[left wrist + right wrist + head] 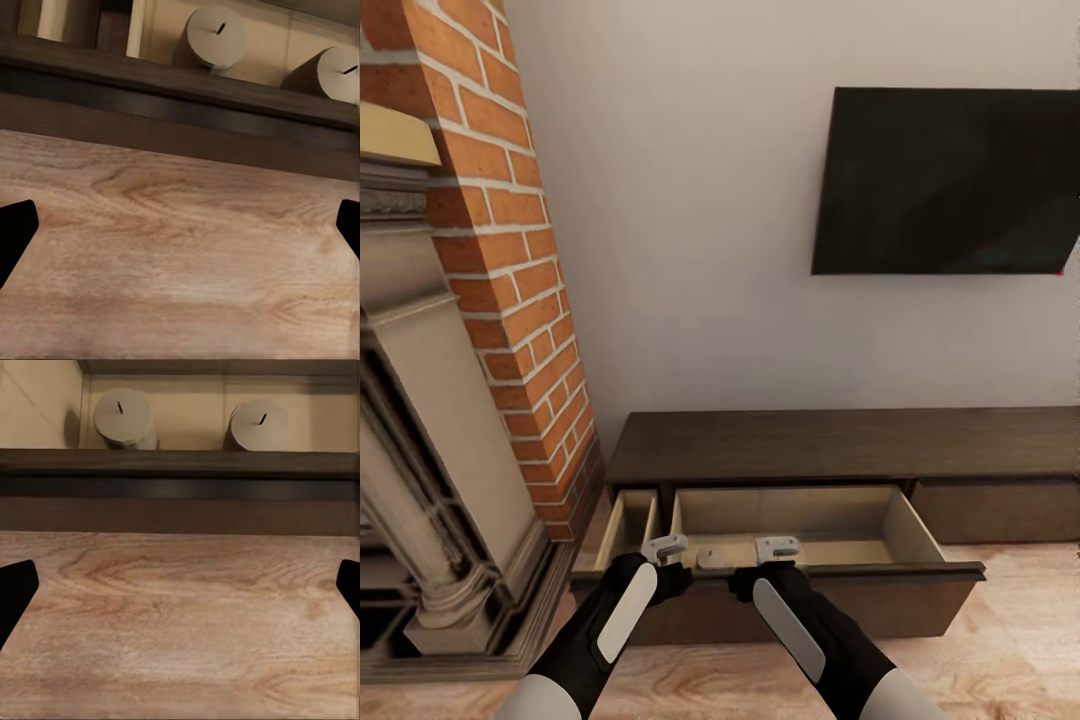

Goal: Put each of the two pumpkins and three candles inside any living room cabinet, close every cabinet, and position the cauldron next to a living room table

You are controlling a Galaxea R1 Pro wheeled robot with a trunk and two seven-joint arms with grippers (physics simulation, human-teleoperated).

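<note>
Both arms held over the pulled-out drawer of the long, low, dark brown wooden cabinet, lower centre of the head view.

The wide drawer stands open, its pale beige inside exposed; a narrower drawer just to its left is open too. The left claw and the right claw hang side by side above the front edge of the wide drawer, each with its dark fingertips spread wide apart at the frame edges and holding nothing. Two short grey-tan wax candles lie inside the wide drawer, near each other but apart, wick ends facing the wrist cameras. A black wall television fills the upper right, a red brick chimney column the left, above a light wooden floor.
</note>
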